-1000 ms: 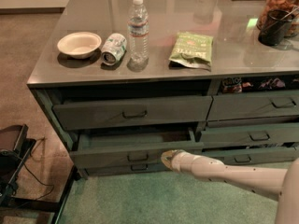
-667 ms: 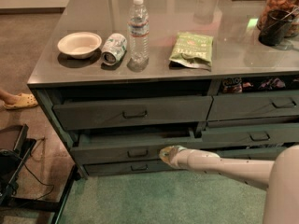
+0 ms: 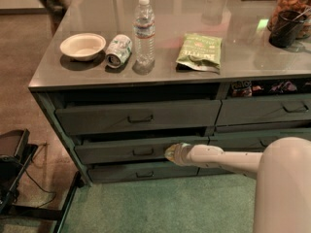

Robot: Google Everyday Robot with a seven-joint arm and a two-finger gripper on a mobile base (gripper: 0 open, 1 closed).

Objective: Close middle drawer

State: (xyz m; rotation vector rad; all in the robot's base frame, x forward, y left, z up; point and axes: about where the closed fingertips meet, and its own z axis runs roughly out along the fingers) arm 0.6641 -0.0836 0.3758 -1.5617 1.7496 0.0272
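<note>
Gripper (image 3: pixel 171 153): tip set against the front of the middle drawer (image 3: pixel 109 151), at the front's right end, just right of the small pull (image 3: pixel 143 152); whether it is open or closed cannot be told. The white arm (image 3: pixel 228 160) reaches in from the lower right. The middle drawer stands slightly proud of the cabinet, between the top drawer (image 3: pixel 97 119) above and the bottom drawer (image 3: pixel 116 172) below. On the countertop (image 3: pixel 252 62): bowl (image 3: pixel 82 46), can (image 3: pixel 119 50) lying on its side, upright water bottle (image 3: pixel 144 30), green snack bag (image 3: pixel 199 50).
</note>
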